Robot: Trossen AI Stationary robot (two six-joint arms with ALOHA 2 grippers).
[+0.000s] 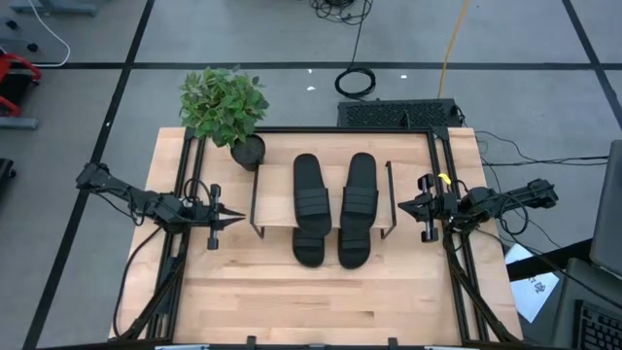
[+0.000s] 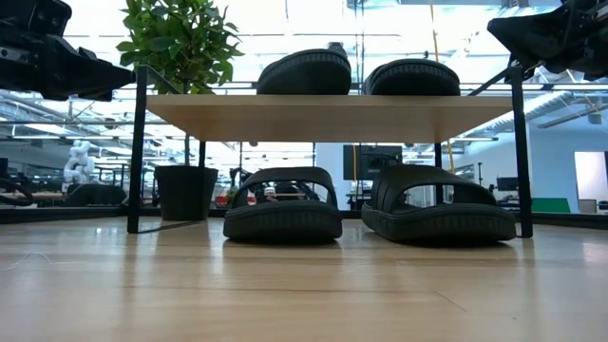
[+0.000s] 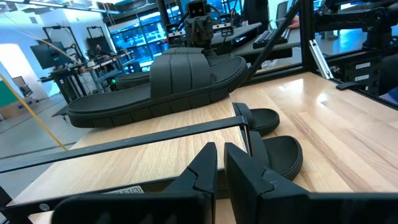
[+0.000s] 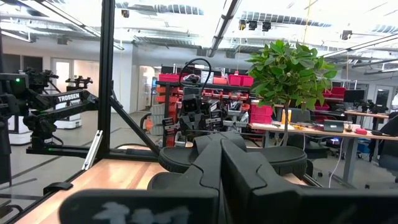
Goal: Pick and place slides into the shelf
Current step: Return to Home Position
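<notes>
Four black slides show. Two lie side by side on top of the light-wood shelf (image 1: 277, 209), the left one (image 1: 307, 185) and the right one (image 1: 360, 183), soles flat on the board (image 2: 332, 116). Two more (image 2: 282, 204) (image 2: 437, 204) rest on the tabletop under the shelf, their ends sticking out toward the near edge (image 1: 311, 245) (image 1: 353, 245). My left gripper (image 1: 239, 220) (image 3: 221, 150) hovers shut, left of the shelf. My right gripper (image 1: 400, 205) (image 4: 221, 140) hovers shut, right of the shelf. Both point at the shelf.
A potted plant (image 1: 224, 102) stands at the shelf's far left corner, its dark pot (image 2: 185, 192) on the table. Black frame rails (image 1: 185, 194) (image 1: 442, 185) run along both table sides. Bare wood lies between the slides and the near edge (image 1: 330, 301).
</notes>
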